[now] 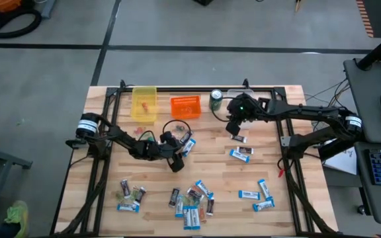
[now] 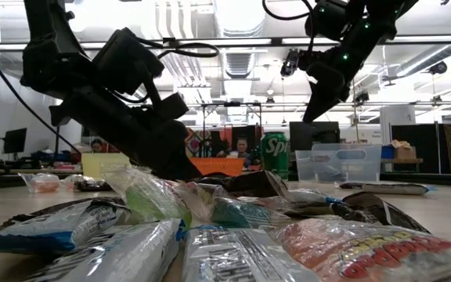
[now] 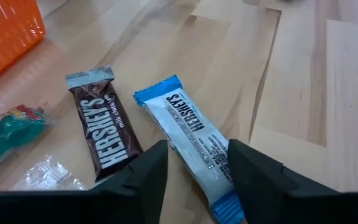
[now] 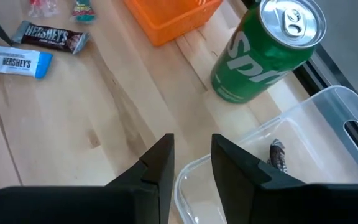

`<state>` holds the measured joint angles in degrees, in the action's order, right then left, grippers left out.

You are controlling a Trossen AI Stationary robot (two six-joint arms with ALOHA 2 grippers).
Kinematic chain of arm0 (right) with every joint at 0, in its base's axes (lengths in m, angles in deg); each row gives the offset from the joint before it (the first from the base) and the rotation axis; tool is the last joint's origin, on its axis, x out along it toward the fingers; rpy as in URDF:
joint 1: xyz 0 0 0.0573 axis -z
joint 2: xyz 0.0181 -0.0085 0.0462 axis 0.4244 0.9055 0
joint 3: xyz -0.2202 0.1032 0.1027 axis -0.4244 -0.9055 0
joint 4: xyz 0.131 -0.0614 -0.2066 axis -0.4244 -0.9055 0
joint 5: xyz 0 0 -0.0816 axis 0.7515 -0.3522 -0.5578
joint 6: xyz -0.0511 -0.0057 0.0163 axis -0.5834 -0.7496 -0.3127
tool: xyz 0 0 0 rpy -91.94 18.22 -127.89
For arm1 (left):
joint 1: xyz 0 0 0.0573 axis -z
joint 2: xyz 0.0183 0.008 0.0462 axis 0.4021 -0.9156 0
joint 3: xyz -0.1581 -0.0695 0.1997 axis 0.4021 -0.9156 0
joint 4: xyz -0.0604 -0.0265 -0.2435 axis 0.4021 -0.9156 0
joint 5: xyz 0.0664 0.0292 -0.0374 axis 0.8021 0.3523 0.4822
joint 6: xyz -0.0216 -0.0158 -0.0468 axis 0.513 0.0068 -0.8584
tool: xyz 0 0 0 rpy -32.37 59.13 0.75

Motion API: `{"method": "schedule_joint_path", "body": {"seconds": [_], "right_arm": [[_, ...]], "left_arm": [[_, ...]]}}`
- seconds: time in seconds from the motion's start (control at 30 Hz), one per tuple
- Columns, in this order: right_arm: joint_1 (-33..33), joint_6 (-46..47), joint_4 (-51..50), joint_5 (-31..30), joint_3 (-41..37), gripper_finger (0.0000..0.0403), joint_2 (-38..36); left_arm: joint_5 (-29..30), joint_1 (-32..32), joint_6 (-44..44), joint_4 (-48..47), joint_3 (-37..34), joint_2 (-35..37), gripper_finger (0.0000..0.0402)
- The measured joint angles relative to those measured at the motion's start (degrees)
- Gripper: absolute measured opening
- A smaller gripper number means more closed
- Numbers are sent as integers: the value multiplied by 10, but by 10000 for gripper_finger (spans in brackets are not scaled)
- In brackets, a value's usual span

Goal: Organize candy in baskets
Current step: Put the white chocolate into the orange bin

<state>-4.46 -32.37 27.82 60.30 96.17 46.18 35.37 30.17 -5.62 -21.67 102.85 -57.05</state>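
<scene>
Left gripper [image 3: 194, 171]: fingers parted, straddling a blue-white bar [image 3: 191, 130] on the counter [image 3: 303, 93], near the orange basket [image 1: 184, 107]; brown bar [image 3: 104, 130] just beside it. Right gripper [image 4: 191, 168]: narrow gap, holding nothing, above the clear basket [image 4: 316, 155] rim, beside the can [image 4: 266, 50]. Yellow basket [image 1: 144, 102] beside the orange one. More candy [image 1: 194, 201] lies scattered, well apart from the baskets.

Left gripper [image 3: 194, 165] and right gripper [image 4: 191, 162], both parted.
</scene>
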Motion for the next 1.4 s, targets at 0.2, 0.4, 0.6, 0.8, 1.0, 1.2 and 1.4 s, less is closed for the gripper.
{"method": "schedule_joint_path", "body": {"seconds": [0.2, 0.4, 0.6, 0.8, 1.0, 1.2, 1.4], "right_arm": [[-13, -8, 32, 0, 0, 83, 0], [-13, -6, 37, 1, 0, 75, -3], [-15, -2, 37, 4, 0, 73, -5], [-34, -2, 37, 5, 0, 72, -5], [-60, 6, 41, 5, 0, 68, -5], [-84, 14, 41, 5, 0, 72, -5], [-97, 16, 41, 5, 0, 66, -5]], "left_arm": [[-7, 2, 8, -5, -2, 0, 81], [-13, 5, 10, -7, -5, 3, 7], [-37, 7, 13, -27, -8, 32, 1], [-46, 7, 31, -67, -8, 100, 0], [-35, -5, 56, -113, -4, 185, 0], [-7, -62, 111, -172, -2, 265, 0], [-42, -163, 239, -199, 7, 310, 0]]}}
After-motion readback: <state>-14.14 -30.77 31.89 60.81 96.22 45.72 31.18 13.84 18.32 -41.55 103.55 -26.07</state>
